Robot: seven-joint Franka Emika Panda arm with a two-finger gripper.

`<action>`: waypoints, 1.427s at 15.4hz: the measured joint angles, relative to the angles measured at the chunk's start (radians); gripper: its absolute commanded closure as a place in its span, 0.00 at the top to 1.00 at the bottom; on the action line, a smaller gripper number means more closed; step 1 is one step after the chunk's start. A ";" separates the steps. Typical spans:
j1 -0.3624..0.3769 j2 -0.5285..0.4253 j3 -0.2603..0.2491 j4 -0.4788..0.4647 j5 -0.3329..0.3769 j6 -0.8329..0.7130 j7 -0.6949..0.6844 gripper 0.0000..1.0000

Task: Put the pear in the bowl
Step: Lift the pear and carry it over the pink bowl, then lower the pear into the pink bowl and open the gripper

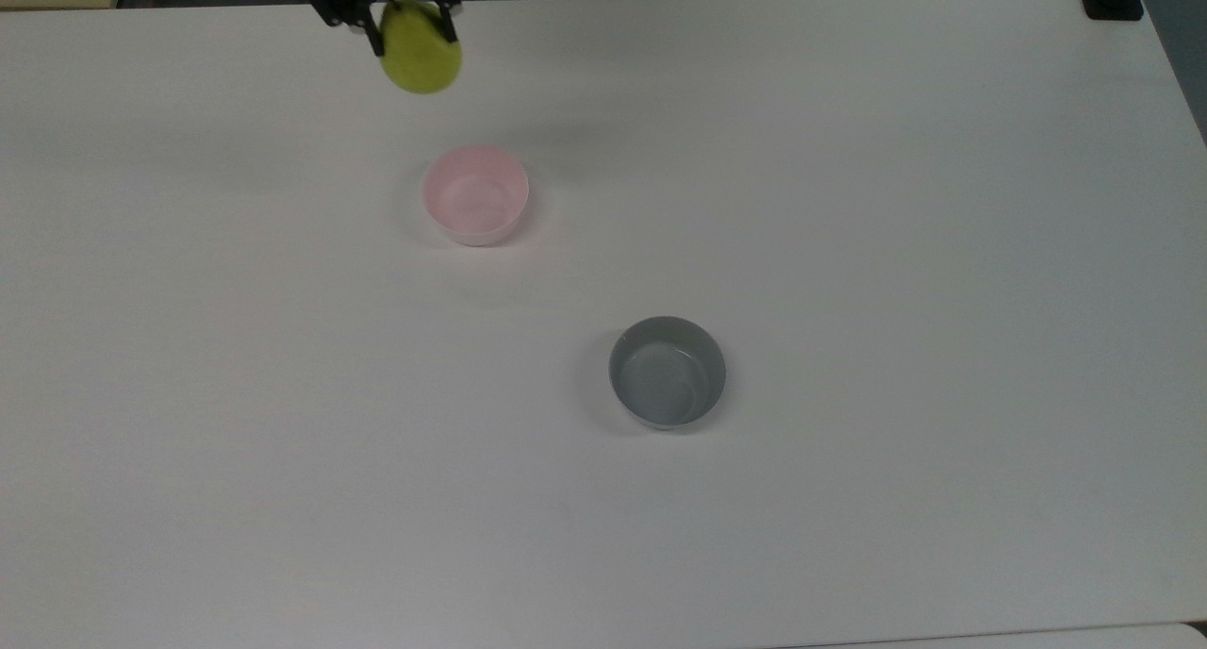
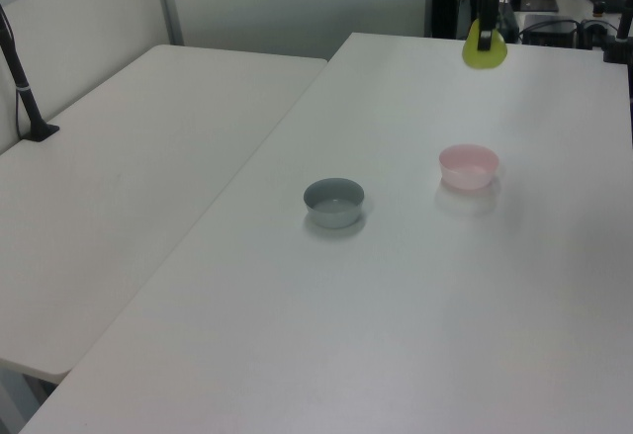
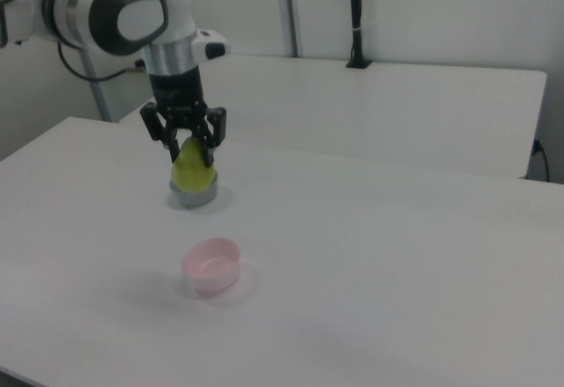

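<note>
1. while the gripper (image 1: 411, 22) hangs well above the table (image 1: 849, 206), its fingers are clenched on the upper part of the pear (image 1: 421, 57), whose rounded bottom hangs free below them.
2. the bowl (image 1: 475, 195), pale pink, sits on the table apart from the pear; in the top view the pear is above and slightly to the top view's left of it.
3. risk: the grip is high on a smooth, tapering fruit, so it could slip out early and roll across the table.
4. risk: letting go from this height, or off-centre, could bounce the pear off the rim or tip the light bowl.
5. risk: the grey bowl (image 1: 668, 372) is about the same size and could be mistaken for the target.
6. the right view shows the arm (image 3: 123, 8) and both fingers flanking the pear (image 3: 193, 169), which overlaps the grey bowl (image 3: 194, 195) behind it there. that overlap is probably only line of sight, as the top view sets them well apart.
7. the left view shows the pear (image 2: 484, 48) raised beyond the pink bowl (image 2: 469, 166).
</note>
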 measured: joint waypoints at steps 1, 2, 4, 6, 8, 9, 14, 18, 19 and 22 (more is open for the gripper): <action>0.016 -0.008 0.000 -0.039 0.000 0.036 0.012 0.02; 0.031 -0.012 0.000 -0.084 0.000 0.076 0.022 0.02; 0.039 -0.011 0.000 -0.139 0.000 0.128 0.024 0.02; 0.039 -0.001 0.000 -0.191 0.000 0.189 0.024 0.02; 0.039 0.021 0.000 -0.230 0.000 0.244 0.024 0.02; 0.039 0.037 0.000 -0.240 0.000 0.266 0.024 0.02; 0.039 0.135 0.000 -0.248 -0.001 0.371 0.024 0.02; 0.039 0.185 -0.001 -0.248 -0.008 0.400 0.024 0.02; 0.039 0.191 -0.001 -0.250 -0.013 0.400 0.024 0.02; 0.041 0.196 -0.001 -0.265 -0.025 0.400 0.024 0.02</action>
